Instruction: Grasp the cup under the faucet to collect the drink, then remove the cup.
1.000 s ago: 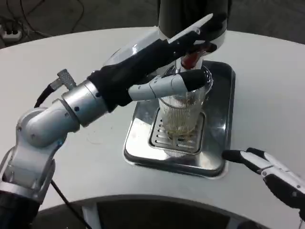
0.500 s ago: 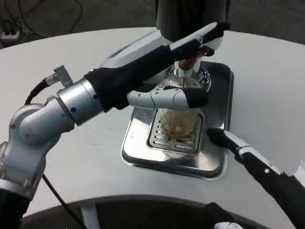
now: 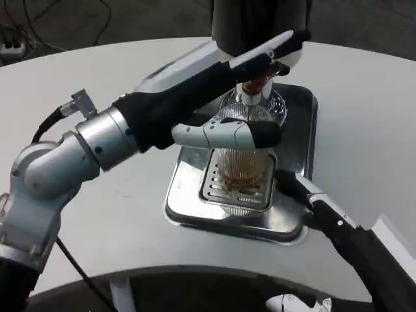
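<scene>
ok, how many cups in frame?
1. The ribbed clear cup stands on the drip tray under the faucet, left hand at the faucet's lever above it. Others could be hidden behind the arm.

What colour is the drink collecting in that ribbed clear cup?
Amber-brown, pooled low in the ribbed clear cup; the head view shows it best.

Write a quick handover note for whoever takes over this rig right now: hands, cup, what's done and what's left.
Left hand: reaching over the cup at the faucet, one finger crossing the view of the cup's front; whether it actually grips is unclear.
Right hand: fingertips at the tray edge beside the cup, holding nothing.
Cup: upright on the drip grate under the faucet, amber drink in the bottom.
Done: cup placed, filling begun.
Left: finish filling, remove cup.
</scene>
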